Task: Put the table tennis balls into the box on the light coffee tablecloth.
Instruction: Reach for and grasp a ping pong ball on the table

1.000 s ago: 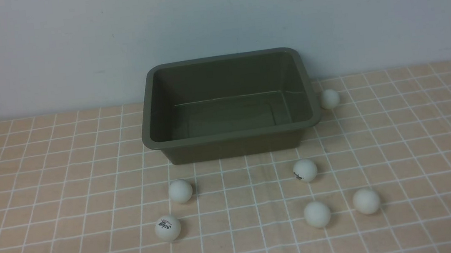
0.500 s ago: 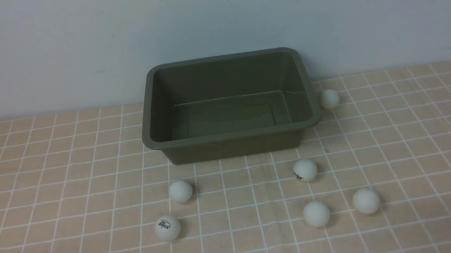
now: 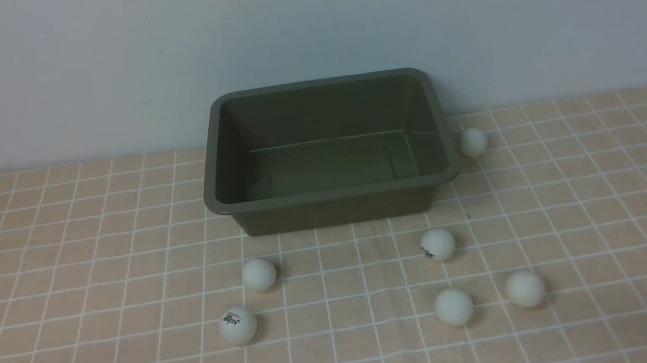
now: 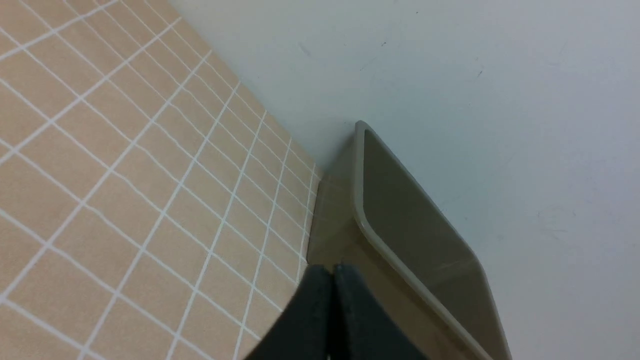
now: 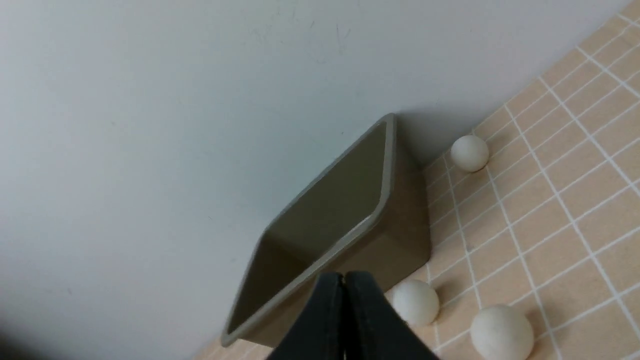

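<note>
Left gripper (image 4: 336, 272): hovering closed
Right gripper (image 5: 345, 277): hovering closed
Box (image 3: 334, 195): standing empty
Balls (image 3: 259, 274): all six resting outside the box

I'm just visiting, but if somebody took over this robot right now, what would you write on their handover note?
Left end effector: shut, holding nothing.
Right end effector: shut, holding nothing.
Box: upright on the checked cloth, near the wall, with no balls visible inside.
Balls: two in front of the box toward the left, three in front toward the right, one beside its right side.
Done: no ball is in the box yet.
Left: put all six in.
</note>
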Action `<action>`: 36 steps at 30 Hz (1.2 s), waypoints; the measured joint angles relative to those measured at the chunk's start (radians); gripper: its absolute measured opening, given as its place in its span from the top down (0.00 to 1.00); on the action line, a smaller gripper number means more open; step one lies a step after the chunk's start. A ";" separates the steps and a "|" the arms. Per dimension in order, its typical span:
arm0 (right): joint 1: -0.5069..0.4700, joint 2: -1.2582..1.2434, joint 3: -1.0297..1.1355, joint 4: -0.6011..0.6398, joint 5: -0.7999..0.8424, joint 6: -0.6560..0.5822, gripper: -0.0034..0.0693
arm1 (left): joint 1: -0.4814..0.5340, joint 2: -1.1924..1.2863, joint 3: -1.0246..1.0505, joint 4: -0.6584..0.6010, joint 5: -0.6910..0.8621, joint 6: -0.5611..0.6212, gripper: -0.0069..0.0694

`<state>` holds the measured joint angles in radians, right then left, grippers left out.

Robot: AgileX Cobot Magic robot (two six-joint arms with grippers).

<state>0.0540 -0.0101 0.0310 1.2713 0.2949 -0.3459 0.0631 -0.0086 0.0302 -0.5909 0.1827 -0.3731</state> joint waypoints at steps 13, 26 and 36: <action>0.000 0.134 -0.322 0.243 0.213 -0.493 0.98 | 0.000 0.097 -0.312 -0.040 0.092 0.381 1.00; 0.000 0.848 -0.705 -0.359 0.631 -0.430 0.97 | 0.000 0.767 -0.626 -0.055 0.642 0.869 1.00; 0.000 1.217 -0.769 -0.870 0.492 -0.109 0.97 | -0.094 1.155 -0.734 -0.057 0.642 0.959 1.00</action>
<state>0.0540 1.2068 -0.7384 0.4011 0.7867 -0.4548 -0.0306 1.1468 -0.7038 -0.6479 0.8245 0.5863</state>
